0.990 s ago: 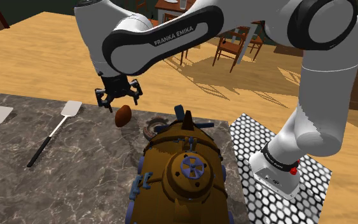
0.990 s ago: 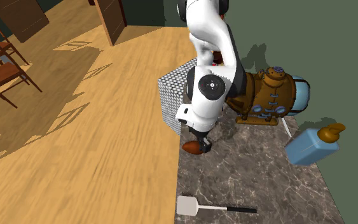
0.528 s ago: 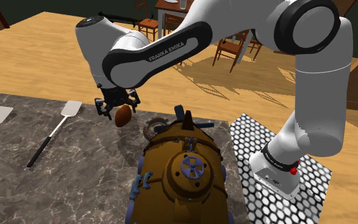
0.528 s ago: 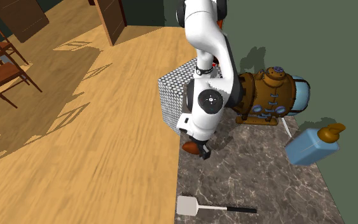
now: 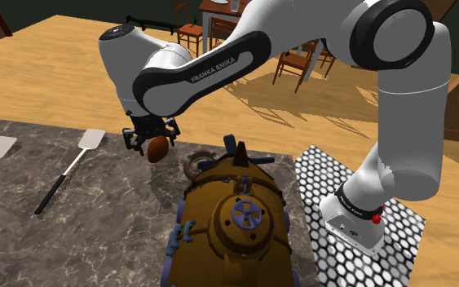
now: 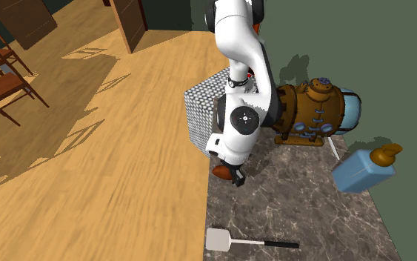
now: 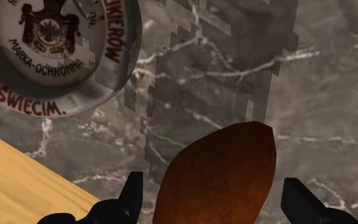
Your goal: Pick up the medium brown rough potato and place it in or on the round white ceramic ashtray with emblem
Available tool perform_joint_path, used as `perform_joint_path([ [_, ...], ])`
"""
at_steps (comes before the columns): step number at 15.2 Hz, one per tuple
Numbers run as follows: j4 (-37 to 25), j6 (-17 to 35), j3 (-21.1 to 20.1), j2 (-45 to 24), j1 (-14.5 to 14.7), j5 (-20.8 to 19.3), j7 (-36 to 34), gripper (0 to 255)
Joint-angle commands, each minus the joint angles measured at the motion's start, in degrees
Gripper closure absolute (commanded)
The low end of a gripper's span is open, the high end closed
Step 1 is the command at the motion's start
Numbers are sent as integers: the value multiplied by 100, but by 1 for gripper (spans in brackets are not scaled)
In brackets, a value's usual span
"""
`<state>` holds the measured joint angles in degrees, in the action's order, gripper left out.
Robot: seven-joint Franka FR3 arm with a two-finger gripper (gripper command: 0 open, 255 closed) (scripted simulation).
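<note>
Arm (image 5: pixel 407 122): glossy white rounded links with dark grey joint bands. Black forearm panel (image 5: pixel 213 67) lettered FRANKA EMIKA in white. Round dark joint cap (image 6: pixel 244 116) with a pale centre mark. Small red mark (image 5: pixel 375 218) on the base collar. Gripper (image 5: pixel 152 139): all black, two fingers.

Beside the potato (image 7: pixel 215 181), the ashtray (image 7: pixel 56 70) is cut off by the wrist view's edge, its lettering incomplete; the potato's own near end is cropped too.

Note that the gripper (image 5: pixel 153 141) has descended since a second ago; its fingers (image 7: pixel 131 195) now flank the potato (image 5: pixel 158 148).
</note>
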<state>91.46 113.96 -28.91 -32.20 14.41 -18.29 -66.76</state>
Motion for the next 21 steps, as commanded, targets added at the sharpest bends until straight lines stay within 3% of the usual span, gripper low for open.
perform_joint_path([
  [1, 0, 0, 0, 0, 0, 0, 0, 0],
  [2, 0, 0, 0, 0, 0, 0, 0, 255],
  [11, 0, 1, 0, 0, 0, 0, 0, 255],
  [21, -351, -607, -100, 292, -31, 173, 121, 255],
])
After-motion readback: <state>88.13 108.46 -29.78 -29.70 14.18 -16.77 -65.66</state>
